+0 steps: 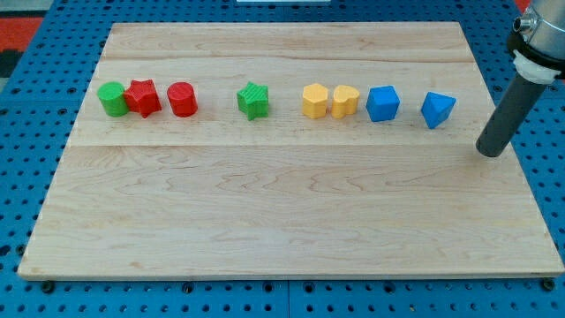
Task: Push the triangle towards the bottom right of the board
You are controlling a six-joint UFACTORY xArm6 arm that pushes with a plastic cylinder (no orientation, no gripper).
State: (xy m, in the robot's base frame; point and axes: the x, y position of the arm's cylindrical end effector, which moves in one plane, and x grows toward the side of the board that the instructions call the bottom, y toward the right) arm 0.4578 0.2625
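Observation:
The blue triangle lies near the view's right end of a row of blocks on the wooden board. My tip rests on the board to the right of and slightly below the triangle, a short gap apart from it. A blue cube-like block sits just left of the triangle.
Further left in the row are a yellow heart, a yellow hexagon-like block, a green star, a red cylinder, a red star and a green cylinder. Blue pegboard surrounds the board.

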